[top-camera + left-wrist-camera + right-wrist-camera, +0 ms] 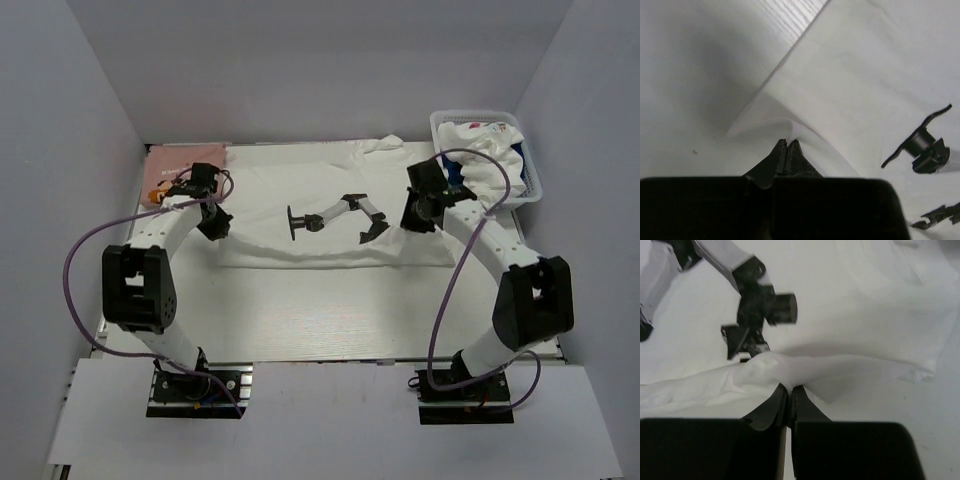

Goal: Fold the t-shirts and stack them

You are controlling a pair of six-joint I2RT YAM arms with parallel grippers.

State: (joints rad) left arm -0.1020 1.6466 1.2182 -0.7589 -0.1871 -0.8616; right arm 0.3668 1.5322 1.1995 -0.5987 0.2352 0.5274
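Note:
A large white t-shirt (pixel 320 180) with a black printed figure (pixel 330 215) lies spread across the middle of the table. My left gripper (pixel 215 228) is shut on its left edge, and the left wrist view shows a lifted fold of white cloth (pixel 790 125) pinched between the tips of that gripper (pixel 788 142). My right gripper (pixel 415 218) is shut on the shirt's right part, where bunched cloth (pixel 775 367) is caught at its tips (pixel 789 387). A pink t-shirt (pixel 175 165) lies folded at the back left.
A white lattice basket (pixel 533 180) stands at the back right. It holds a white tee with small coloured marks (pixel 475 132) and some dark blue cloth (pixel 519 150). White walls close in the table at the back and both sides.

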